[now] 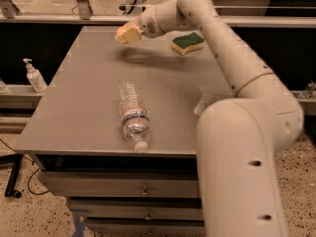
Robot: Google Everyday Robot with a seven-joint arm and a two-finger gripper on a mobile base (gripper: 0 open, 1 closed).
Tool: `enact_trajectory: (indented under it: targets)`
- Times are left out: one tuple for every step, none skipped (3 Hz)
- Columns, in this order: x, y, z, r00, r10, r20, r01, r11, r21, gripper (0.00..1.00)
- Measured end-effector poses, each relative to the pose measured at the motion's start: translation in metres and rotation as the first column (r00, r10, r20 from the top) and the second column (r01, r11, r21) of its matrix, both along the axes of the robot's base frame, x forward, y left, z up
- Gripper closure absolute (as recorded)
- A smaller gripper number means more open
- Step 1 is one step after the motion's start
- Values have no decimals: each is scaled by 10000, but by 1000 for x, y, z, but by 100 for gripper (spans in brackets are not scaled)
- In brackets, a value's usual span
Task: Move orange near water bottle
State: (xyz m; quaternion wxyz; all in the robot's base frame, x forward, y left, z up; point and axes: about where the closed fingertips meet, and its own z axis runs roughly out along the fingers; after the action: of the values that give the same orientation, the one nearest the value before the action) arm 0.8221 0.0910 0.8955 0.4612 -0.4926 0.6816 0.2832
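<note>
The water bottle (133, 115) lies on its side on the grey table (84, 102), with its white cap toward the front edge and its red-blue label band near the cap end. My gripper (126, 34) hovers over the table's far edge, left of centre, well beyond the bottle. Its shadow falls on the table just below it. The orange partly shows in this view. It is held in my gripper.
A green-and-yellow sponge (188, 42) lies at the far right of the table, next to my arm (232, 58). A white pump dispenser (33, 76) stands on a ledge to the left. Drawers (143, 189) sit under the table. A railing runs behind.
</note>
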Motion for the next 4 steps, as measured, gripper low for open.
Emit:
enact_trajectory:
  targets:
    - [-41,-56,16,9997,-199,106,200,9997,-112,100]
    - [-96,-113,12,9996,-284,86,287,9990,-347,100]
    - [-146,-149,3,9999,-159,37,161,9988,-461,100]
    - [-191,-160,5,9994,349,12,-349,9990,-265,100]
